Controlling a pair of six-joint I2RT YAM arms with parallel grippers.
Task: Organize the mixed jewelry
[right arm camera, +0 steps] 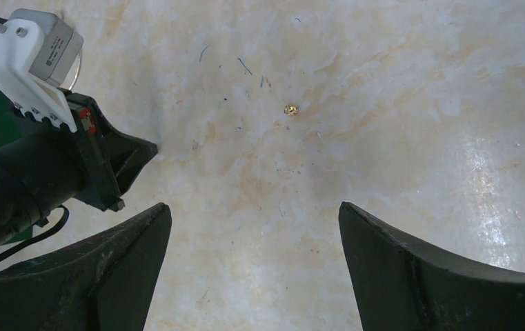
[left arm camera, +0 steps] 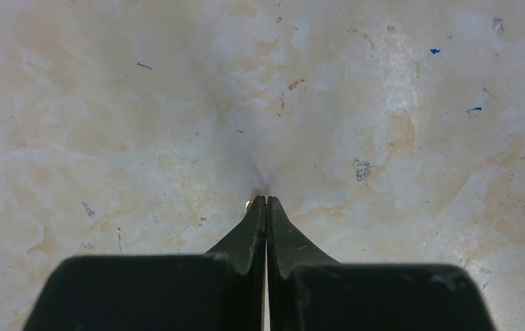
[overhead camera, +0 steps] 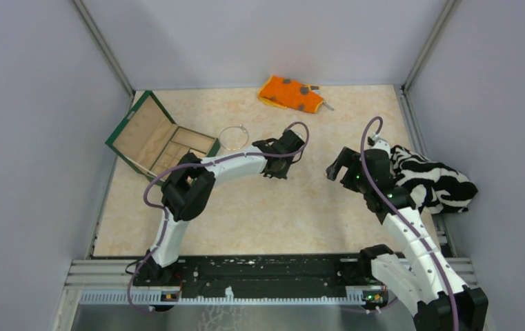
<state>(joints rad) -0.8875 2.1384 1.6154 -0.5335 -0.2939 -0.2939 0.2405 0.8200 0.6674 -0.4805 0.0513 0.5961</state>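
Note:
The thin silvery bangle hoop (overhead camera: pixel 234 136) lies on the table next to the green box (overhead camera: pixel 156 138). My left gripper (overhead camera: pixel 276 165) is right of the hoop, its tips down at the table. In the left wrist view it (left arm camera: pixel 265 201) is shut, and a tiny shiny speck (left arm camera: pixel 248 204) sits against the outer side of its left fingertip; I cannot tell whether it is pinched. My right gripper (overhead camera: pixel 334 170) is open and empty (right arm camera: pixel 254 214) above bare table. A tiny gold piece (right arm camera: pixel 290 109) lies ahead of it, right of the left gripper (right arm camera: pixel 150 147).
The green box stands open at the left, with wooden compartments inside. An orange grey-spotted cloth (overhead camera: pixel 290 93) lies at the back. A black-and-white striped cloth (overhead camera: pixel 433 179) lies bunched at the right edge, beside my right arm. Walls close in the table.

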